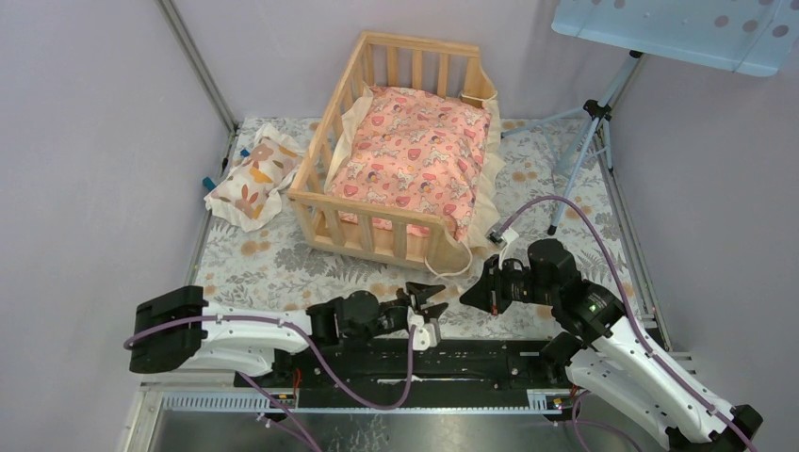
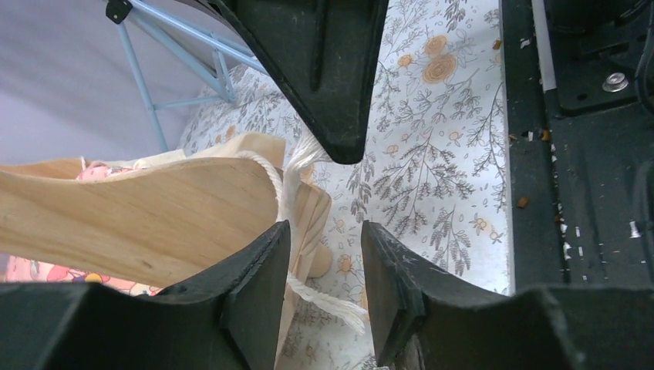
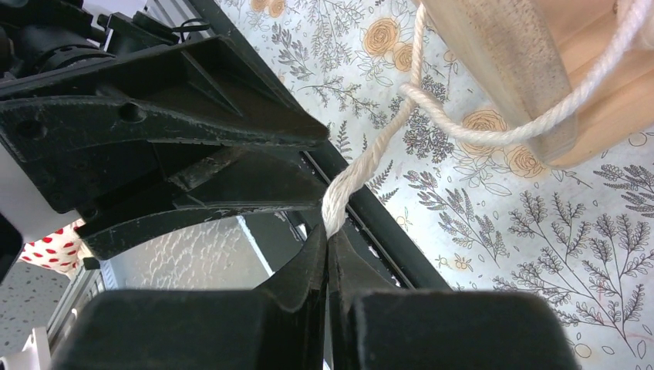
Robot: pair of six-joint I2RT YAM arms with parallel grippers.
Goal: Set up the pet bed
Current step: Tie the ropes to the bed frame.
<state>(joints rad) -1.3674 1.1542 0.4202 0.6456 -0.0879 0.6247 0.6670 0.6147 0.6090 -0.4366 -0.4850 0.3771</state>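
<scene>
1. Nearest to me, both arms reach forward from the near edge of the surface (image 1: 264, 268), which is covered in a floral print.

2. The left claw (image 1: 433, 299) sits well above the print, just left of the right claw (image 1: 468, 293). On my left wrist view its jaws stand apart, gripping nothing. A frayed end of a cream rope (image 2: 328, 302) lies in the gap between the fingers (image 2: 254, 293) (I cannot tell whether it touches either pad).

3. The right claw is closed. On my right wrist view its fingertips pinch a strand of the rope, which climbs from the claw tip and loops around a wooden corner post (image 3: 501, 54).

4. That post belongs to the pet bed (image 1: 372, 210), which stands on the surface just beyond both claws, in the middle of the work area. Its open side faces right; slatted rails close the near, left and far sides. From above, the rope hangs in a loose loop off the near right corner.

5. Inside the bed lies a pink patterned cushion (image 1: 415, 155) with a cream ruffle, which spills over the open right edge.

6. A small cream pillow (image 1: 250, 179) with orange prints lies on the surface just left of the bed.

7. A light-blue tripod (image 1: 594, 113) stands at the far right.
</scene>
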